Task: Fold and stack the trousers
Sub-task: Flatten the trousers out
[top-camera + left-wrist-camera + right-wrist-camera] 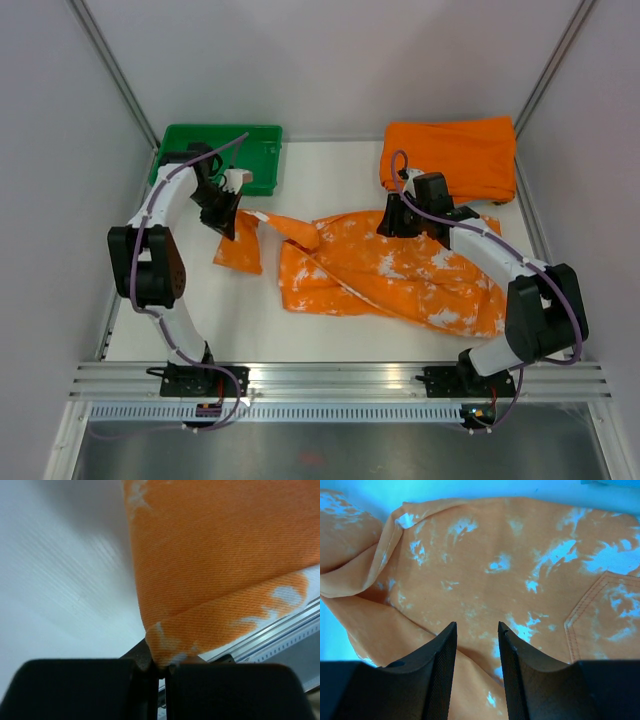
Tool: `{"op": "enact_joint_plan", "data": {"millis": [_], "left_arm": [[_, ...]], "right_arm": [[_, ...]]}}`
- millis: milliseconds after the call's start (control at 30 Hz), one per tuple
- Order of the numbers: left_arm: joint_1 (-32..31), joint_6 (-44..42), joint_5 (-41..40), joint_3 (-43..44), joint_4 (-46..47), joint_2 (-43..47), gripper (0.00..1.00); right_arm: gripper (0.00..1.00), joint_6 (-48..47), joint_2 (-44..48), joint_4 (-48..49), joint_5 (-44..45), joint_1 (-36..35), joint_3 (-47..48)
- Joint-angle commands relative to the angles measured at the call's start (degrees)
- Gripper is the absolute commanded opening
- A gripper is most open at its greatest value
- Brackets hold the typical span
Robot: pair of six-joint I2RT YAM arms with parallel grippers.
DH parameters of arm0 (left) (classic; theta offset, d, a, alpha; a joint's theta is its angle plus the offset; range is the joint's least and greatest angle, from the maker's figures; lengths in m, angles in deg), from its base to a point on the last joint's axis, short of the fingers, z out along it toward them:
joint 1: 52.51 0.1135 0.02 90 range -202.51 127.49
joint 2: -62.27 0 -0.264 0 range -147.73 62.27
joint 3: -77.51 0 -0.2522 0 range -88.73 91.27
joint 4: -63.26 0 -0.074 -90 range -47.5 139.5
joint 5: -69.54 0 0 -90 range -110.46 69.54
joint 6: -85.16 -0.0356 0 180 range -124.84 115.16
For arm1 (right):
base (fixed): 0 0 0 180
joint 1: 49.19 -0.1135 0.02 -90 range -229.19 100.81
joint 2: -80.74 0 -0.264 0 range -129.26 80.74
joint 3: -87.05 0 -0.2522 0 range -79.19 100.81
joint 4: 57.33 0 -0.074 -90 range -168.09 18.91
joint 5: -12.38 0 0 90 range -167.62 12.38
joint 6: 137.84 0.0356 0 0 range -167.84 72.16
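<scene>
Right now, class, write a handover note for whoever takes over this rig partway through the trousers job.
Grippers: left gripper shut on a leg end of the trousers; right gripper open above them, holding nothing.
Things: trousers sprawled unfolded mid-table; folded plain orange cloth at the far right corner.
Done: nothing folded yet.
To do: fold, then stack, probably on that cloth.

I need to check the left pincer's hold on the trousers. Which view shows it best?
The left wrist view: the left pincer is shut on a fold of the trousers, the cloth nipped between its tips. The top view shows only cloth hanging under that pincer; the right wrist view misses the grip.
</scene>
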Motion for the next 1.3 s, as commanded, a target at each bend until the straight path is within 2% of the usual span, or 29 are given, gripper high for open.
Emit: {"op": "enact_joint_plan", "data": {"millis": [0,100,133,233,333,367,400,500,533,567,633,767,800,933,967,1000,1033,1067,1100,1167,1200,1267], "left_arm": [[4.57,-1.86,-1.9,1.0,-2.3,1.78,0.02],[8.27,1.13,-6.57,0.39,-0.45,4.24,0.02],[9.07,1.74,-11.28,-1.0,0.34,5.2,0.02],[13.36,1.41,-18.6,-5.13,2.53,9.59,0.02],[16.09,-2.54,-15.14,-8.74,4.48,14.95,0.02],[16.37,-9.6,-12.5,-9.19,3.61,16.36,0.02],[16.28,-12.55,-10.91,-9.98,3.42,16.72,0.02],[16.72,-14.07,-11.52,-6.93,1.41,14.89,0.02],[16.72,-15.38,-9.42,-5.6,-0.17,14.53,0.02],[16.72,-16.95,-3.57,-3.76,-3.14,14.53,0.02],[16.89,-21.35,-1.93,-3.83,-2.91,15.31,0.02],[18.38,-22.42,-14.74,-7.34,3.92,14.18,0.02],[20.13,-20.68,-14.93,-7.35,8.21,12.09,0.02],[20.5,-17.25,-18.35,-5.77,11.94,5.32,0.02],[20.5,-16.19,-23.06,-4.9,13.17,4.08,0.05],[20.41,-11.39,-27.02,-4.54,15.09,3.02,0.1],[20.41,-7.95,-31.94,-3.93,20.07,2.06,0.25],[20.41,-4.79,-42.51,-2.88,22.3,0.57,0.84],[20.59,0.64,-46.97,-2.08,23.8,0.03,0.98],[21.02,6.12,-50.44,3.68,22.78,-1.72,1.0],[22.16,11.89,-45.66,5.9,21.19,-1.99,1.0],[22.87,17.37,-37.23,11.25,16.9,-2.09,1.0]], "right_arm": [[0.45,1.38,-0.61,4.53,1.06,-1.66,0.97],[0.45,2.0,-3.15,5.68,2.02,-3.16,2.38],[0.45,2.17,-4.13,5.76,2.46,-3.86,4.04],[0.45,2.44,-8.34,4.36,5.36,-6.32,8.7],[0.45,2.79,-11.86,3.13,7.2,-7.46,12.31],[0.45,2.88,-12.91,3.04,7.82,-7.64,12.84],[0.45,3.05,-13.36,3.13,8.08,-7.73,13.54],[0.45,3.23,-14.59,3.39,8.61,-7.82,14.59],[0.45,3.32,-14.86,3.57,8.61,-7.91,14.77],[0.45,3.66,-15.12,3.92,8.18,-7.91,14.78],[0.45,4.11,-15.21,5.93,7.21,-8.43,14.51],[0.46,4.72,-17.31,8.93,4.23,-10.54,14.16],[0.47,4.46,-18.1,8.93,3.7,-11.85,14.51],[0.49,3.14,-21.01,8.75,4.13,-14.5,16.44],[0.5,3.58,-21.53,9.1,4.31,-14.76,16.71],[0.5,3.93,-21.63,9.54,4.31,-14.94,16.62],[0.5,4.19,-21.71,10.59,4.13,-15.11,16.62],[0.5,4.72,-21.98,10.86,4.05,-15.03,16.88],[0.51,4.81,-22.06,11.04,3.78,-15.11,17.06],[0.51,4.72,-22.59,11.48,3.52,-15.2,17.5],[0.51,4.64,-22.68,11.74,3.6,-15.2,17.5],[0.51,4.28,-23.12,11.66,3.52,-15.2,17.94]]}}
